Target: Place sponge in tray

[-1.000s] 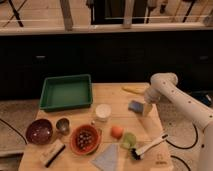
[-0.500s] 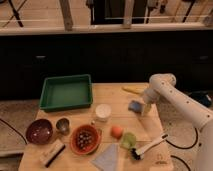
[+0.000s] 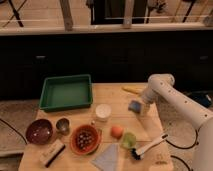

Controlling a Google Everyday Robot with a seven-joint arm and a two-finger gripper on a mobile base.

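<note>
The blue-grey sponge [image 3: 134, 106] lies flat on the wooden table, right of centre. The white arm comes in from the right, and my gripper [image 3: 143, 107] hangs at the sponge's right edge with its fingers open, close to the sponge or touching it. The green tray [image 3: 66, 93] sits at the table's back left with nothing in it, well to the left of the sponge and gripper.
A yellow oblong item [image 3: 131, 90] lies just behind the sponge. A white cup [image 3: 103, 112], an orange bowl [image 3: 85, 138], an orange ball [image 3: 116, 131], a green item [image 3: 129, 140], a brush [image 3: 149, 146], a pale-blue cloth [image 3: 106, 159], a maroon bowl [image 3: 39, 131] and a metal cup [image 3: 62, 125] fill the front.
The arm has drifted slightly left and down, bringing the gripper closer to the sponge. The sponge and the other objects have not moved.
</note>
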